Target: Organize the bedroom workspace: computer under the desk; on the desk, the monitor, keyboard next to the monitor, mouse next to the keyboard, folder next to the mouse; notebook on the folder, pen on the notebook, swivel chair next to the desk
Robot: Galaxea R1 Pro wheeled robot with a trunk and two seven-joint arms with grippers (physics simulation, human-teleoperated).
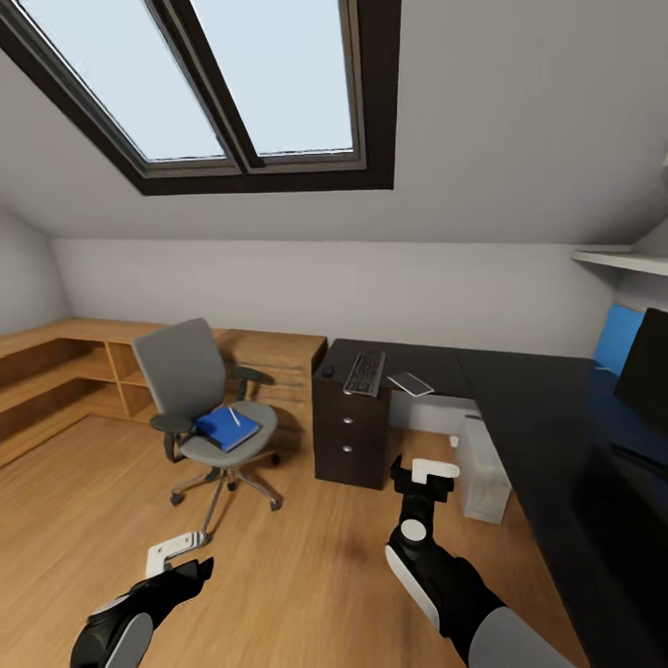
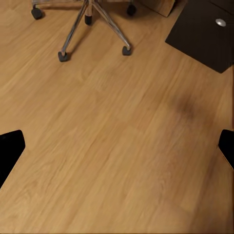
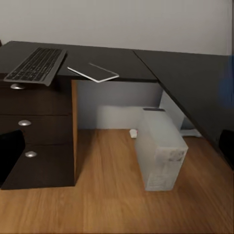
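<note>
The swivel chair (image 1: 190, 394) stands on the wood floor left of the black desk (image 1: 529, 399), with the blue folder (image 1: 225, 428) on its seat and the thin white pen (image 1: 234, 417) lying on the folder. On the desk's left end lie the mouse (image 1: 327, 371), the keyboard (image 1: 366, 371) and the notebook (image 1: 410, 383). The monitor (image 1: 645, 371) stands at the far right. The white computer (image 1: 484, 468) sits under the desk. My left gripper (image 1: 181, 561) hangs open over bare floor. My right gripper (image 1: 422, 473) is open, facing the computer (image 3: 158, 146).
Low wooden shelving (image 1: 65, 371) runs along the left wall behind the chair. The black drawer unit (image 1: 350, 431) closes off the desk's left end. A blue panel (image 1: 617, 339) and a white shelf (image 1: 622, 260) are behind the monitor. The chair's chrome base (image 2: 90, 24) lies ahead of my left gripper.
</note>
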